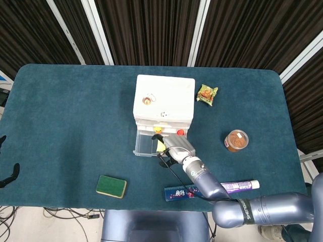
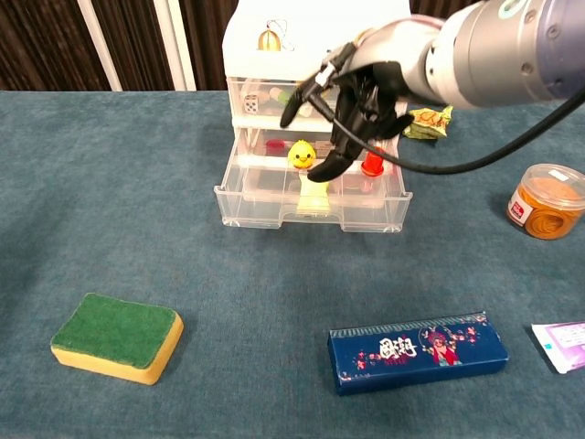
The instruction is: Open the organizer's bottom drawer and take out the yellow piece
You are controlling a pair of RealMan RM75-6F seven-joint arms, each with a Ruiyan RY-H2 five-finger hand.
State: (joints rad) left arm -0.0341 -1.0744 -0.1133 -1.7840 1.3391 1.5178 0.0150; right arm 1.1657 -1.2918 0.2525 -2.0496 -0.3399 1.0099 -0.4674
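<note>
Organizer (image 2: 320, 55) at worktop (image 2: 137, 183) rear-centre, bottom drawer (image 2: 311, 206) pulled out front. My right hand (image 2: 361, 101) above it. Sponge (image 2: 116, 337) front-left, box (image 2: 418, 350) front-right, jar (image 2: 546, 200) right.

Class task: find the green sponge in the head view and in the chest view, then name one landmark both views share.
Head view: the green sponge lies lower left of centre, near the table's front edge.
Chest view: it lies bottom left.
Shared landmark: the blue box to its right in both views.
</note>
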